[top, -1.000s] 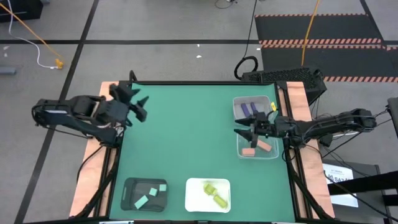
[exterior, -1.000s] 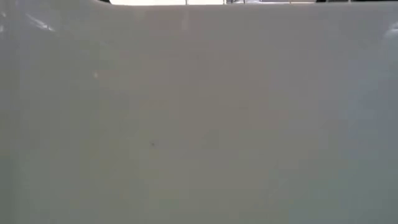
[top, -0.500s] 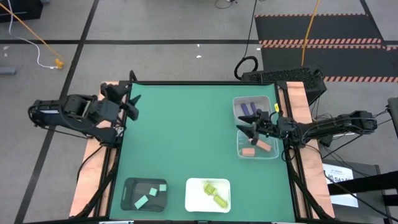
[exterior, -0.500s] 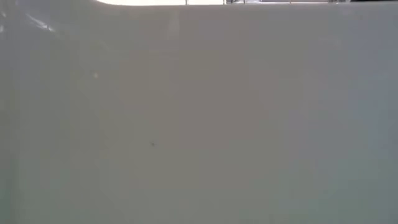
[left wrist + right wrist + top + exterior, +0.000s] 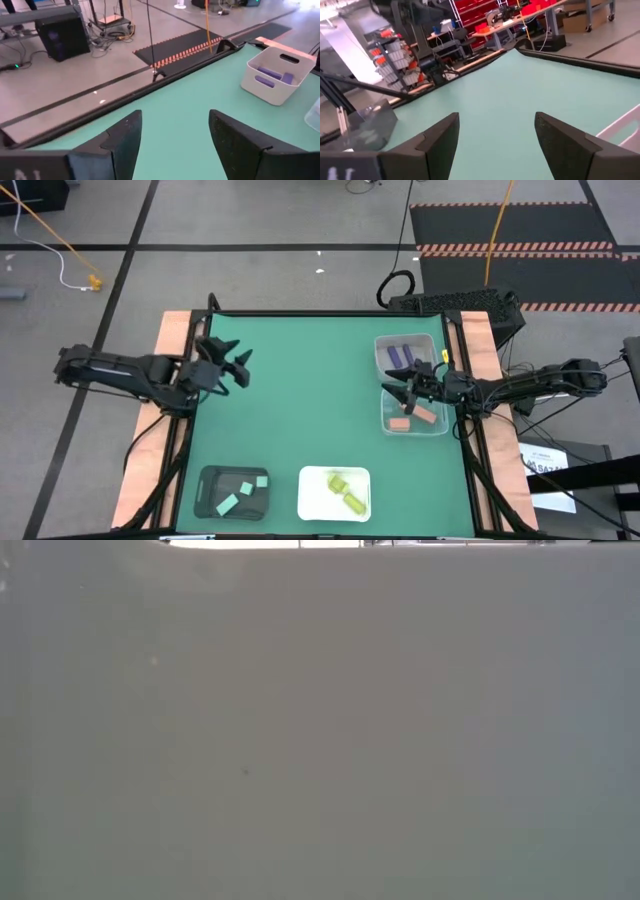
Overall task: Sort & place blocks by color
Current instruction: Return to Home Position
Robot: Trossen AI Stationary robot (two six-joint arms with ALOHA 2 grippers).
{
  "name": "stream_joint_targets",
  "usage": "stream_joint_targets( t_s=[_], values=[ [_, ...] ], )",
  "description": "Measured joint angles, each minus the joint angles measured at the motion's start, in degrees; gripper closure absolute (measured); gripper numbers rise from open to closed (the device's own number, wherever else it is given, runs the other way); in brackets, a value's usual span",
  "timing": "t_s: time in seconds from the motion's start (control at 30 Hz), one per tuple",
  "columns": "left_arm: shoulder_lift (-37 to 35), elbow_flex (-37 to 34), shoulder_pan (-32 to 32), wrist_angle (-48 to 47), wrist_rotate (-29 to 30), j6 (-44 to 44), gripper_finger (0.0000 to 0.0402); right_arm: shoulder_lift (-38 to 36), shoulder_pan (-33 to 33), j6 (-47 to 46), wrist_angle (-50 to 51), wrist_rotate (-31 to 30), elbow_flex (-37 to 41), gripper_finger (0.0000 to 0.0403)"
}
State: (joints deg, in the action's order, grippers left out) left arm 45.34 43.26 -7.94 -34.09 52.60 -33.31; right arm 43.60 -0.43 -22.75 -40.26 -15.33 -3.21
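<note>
All the blocks lie in trays along the edges of the bench [image 5: 310, 390]; the purple blocks [image 5: 399, 356] are bars lying flat side by side, long axes roughly parallel, in an opaque white tray [image 5: 432, 340] at the right edge towards the far corner; the salmon blocks [image 5: 426, 415] sit in a clear tray [image 5: 441, 430] just nearer along that edge, the larger one slanted to the tray walls; the mint blocks [image 5: 228, 503] are in the black tray [image 5: 205, 480] at the near edge towards the left corner, the longest lying diagonally; the yellow blocks [image 5: 351, 500] are in the white tray [image 5: 308, 505] at the middle of the near edge, also diagonal; the left gripper [image 5: 232, 365] hangs by the left edge, fingers spread wide and empty, aimed across the bench; half a second ago it was nearer the far left corner, and the arm now reaches flatter and further inward; the right gripper [image 5: 396, 393], spread and empty, hangs where the two trays at the right edge meet and has barely shifted; no block has moved
</note>
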Motion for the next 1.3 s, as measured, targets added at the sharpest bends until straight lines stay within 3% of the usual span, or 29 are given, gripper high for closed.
stream_joint_targets(
  t_s=[0.23,0.67,1.0,1.3],
  values=[
    [0.00,-9.90,0.00,12.35,0.05,-2.37,0.0169,0.01,0.00,-3.13,0.00,0.11,0.49,0.0151],
    [0.00,-28.78,0.00,35.52,0.07,-16.03,0.0169,0.00,0.00,-3.14,0.17,0.37,0.64,0.0151],
    [0.00,-37.29,0.00,37.68,0.05,-29.37,0.0169,0.00,0.00,-3.14,0.17,0.39,0.68,0.0151],
    [0.00,-41.42,0.00,37.52,0.00,-33.79,0.0169,0.00,0.00,-3.14,0.18,0.42,0.71,0.0151]
  ],
)
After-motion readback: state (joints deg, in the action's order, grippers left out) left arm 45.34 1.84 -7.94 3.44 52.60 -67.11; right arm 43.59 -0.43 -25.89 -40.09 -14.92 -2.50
